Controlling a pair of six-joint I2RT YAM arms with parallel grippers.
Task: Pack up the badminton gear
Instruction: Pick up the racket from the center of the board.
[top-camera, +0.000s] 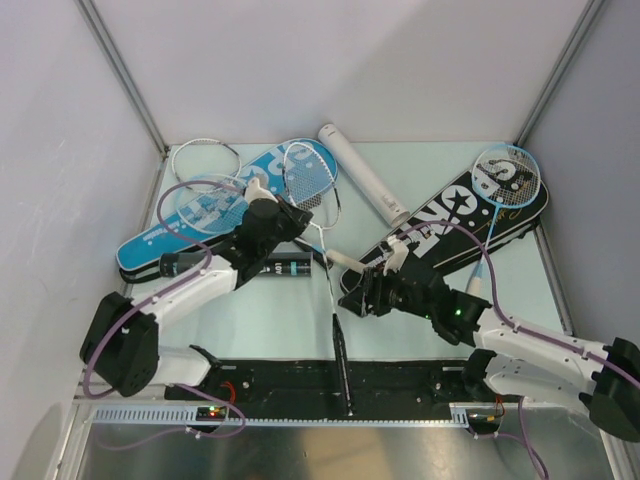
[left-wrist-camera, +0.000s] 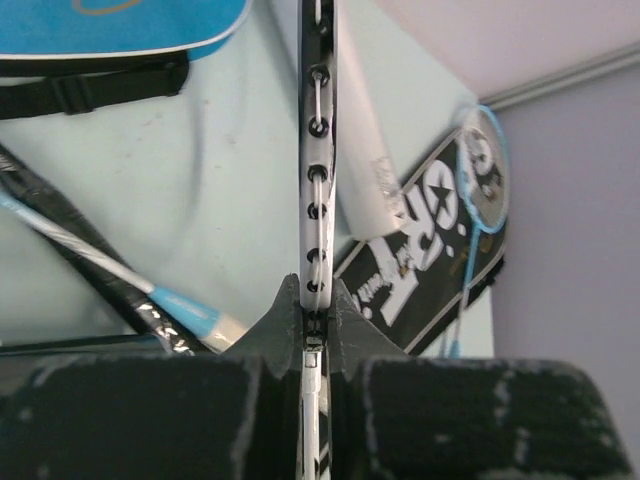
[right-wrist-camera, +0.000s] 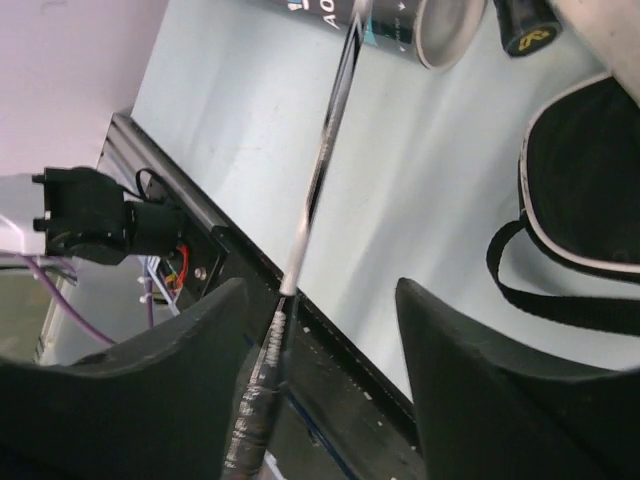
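A white-headed racket (top-camera: 308, 172) is held up above the blue cover (top-camera: 215, 215), and its shaft runs down to the dark handle (top-camera: 342, 370). My left gripper (top-camera: 294, 216) is shut on the rim of that head; the left wrist view shows the white frame (left-wrist-camera: 317, 190) pinched between the jaws of the left gripper (left-wrist-camera: 316, 292). My right gripper (right-wrist-camera: 320, 300) stands open beside the shaft (right-wrist-camera: 320, 170), just above the handle (right-wrist-camera: 255, 400), which runs close by one finger (right-wrist-camera: 190, 350). In the top view the right gripper (top-camera: 352, 292) sits beside the shaft.
A light-blue racket (top-camera: 508, 178) rests on the black SPORT cover (top-camera: 450, 235) at the right. A white tube (top-camera: 362, 172) lies at the back. A black tube (top-camera: 285, 267) lies beside the left arm. Another white racket head (top-camera: 205, 155) is far left. Walls enclose the table.
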